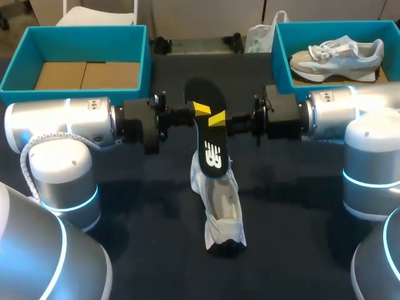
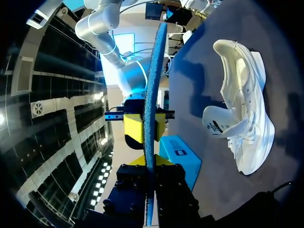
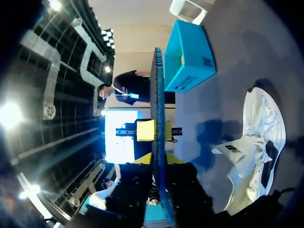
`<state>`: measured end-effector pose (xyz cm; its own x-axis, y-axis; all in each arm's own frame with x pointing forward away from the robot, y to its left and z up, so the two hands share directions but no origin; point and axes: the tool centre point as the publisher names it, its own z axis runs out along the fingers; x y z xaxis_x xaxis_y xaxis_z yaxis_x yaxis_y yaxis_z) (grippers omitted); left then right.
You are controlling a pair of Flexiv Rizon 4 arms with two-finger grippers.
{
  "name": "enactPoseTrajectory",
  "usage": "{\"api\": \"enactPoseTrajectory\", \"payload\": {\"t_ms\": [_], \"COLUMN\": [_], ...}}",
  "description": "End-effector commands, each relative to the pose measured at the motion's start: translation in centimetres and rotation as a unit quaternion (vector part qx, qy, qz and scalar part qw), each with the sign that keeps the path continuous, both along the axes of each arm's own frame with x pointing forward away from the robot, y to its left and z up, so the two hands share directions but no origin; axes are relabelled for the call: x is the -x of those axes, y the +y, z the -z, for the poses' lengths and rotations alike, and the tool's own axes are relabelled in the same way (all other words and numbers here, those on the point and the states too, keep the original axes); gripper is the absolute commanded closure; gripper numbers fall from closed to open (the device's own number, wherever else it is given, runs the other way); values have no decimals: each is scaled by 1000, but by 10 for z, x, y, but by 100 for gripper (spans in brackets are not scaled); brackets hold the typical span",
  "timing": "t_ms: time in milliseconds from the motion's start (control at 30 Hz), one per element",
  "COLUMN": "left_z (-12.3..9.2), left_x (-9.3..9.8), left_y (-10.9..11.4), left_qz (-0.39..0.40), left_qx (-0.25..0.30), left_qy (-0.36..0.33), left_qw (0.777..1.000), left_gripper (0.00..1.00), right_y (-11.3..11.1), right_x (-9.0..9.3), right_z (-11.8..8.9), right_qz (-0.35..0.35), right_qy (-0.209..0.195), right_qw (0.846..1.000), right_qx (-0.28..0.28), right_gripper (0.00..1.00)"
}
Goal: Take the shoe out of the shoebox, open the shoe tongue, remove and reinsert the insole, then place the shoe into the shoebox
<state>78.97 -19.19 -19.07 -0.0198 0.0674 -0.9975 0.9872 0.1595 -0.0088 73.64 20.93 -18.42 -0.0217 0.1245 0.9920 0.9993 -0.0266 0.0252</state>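
The black insole [image 1: 209,134] hangs in the air over the table's middle, edge-on in both wrist views [image 2: 153,85] [image 3: 158,95]. My left gripper [image 1: 201,109] comes in from the left and is shut on it, its yellow tips pressed to both faces [image 2: 149,161]. My right gripper [image 1: 217,119] meets the insole from the opposite side [image 3: 156,159]. The white shoe [image 1: 222,206] lies on the dark table under the insole's near end, tongue pulled open [image 2: 247,109] [image 3: 261,142].
A teal shoebox [image 1: 278,56] at the back right holds a second grey-white shoe [image 1: 337,56]. Another teal box [image 1: 87,34] lined with cardboard stands at the back left. A white bag [image 1: 259,37] sits between them.
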Motion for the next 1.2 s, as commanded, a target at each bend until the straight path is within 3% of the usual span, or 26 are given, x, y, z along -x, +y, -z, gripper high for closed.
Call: {"api": "enactPoseTrajectory", "payload": {"t_ms": [33, 233, 667, 733, 833, 900, 1200], "left_z": [0, -2, -13, -15, -20, -26, -26], "left_x": [3, 17, 45, 49, 54, 57, 57], "left_y": [6, 23, 71, 74, 77, 82, 82], "left_qz": [4, 14, 16, 19, 33, 76, 76], "left_qx": [1, -13, -35, -38, -48, -52, -52], "left_qy": [-1, -1, 8, 7, 32, 68, 68], "left_qw": [1000, 1000, 999, 999, 998, 993, 993], "left_gripper": [100, 100, 100, 100, 100, 100, 100], "right_y": [-7, -36, -36, -41, -54, -58, -58], "right_x": [2, 10, 10, 7, 14, 22, 22], "right_z": [-6, -16, -16, -19, -25, -26, -26], "right_qz": [-1, -4, -4, -62, -117, -181, -181], "right_qy": [-24, -89, -89, -148, -260, -303, -303], "right_qw": [1000, 995, 995, 985, 954, 930, 930], "right_qx": [11, 47, 47, 60, 95, 108, 108], "right_gripper": [0, 0, 0, 0, 0, 0, 0]}}
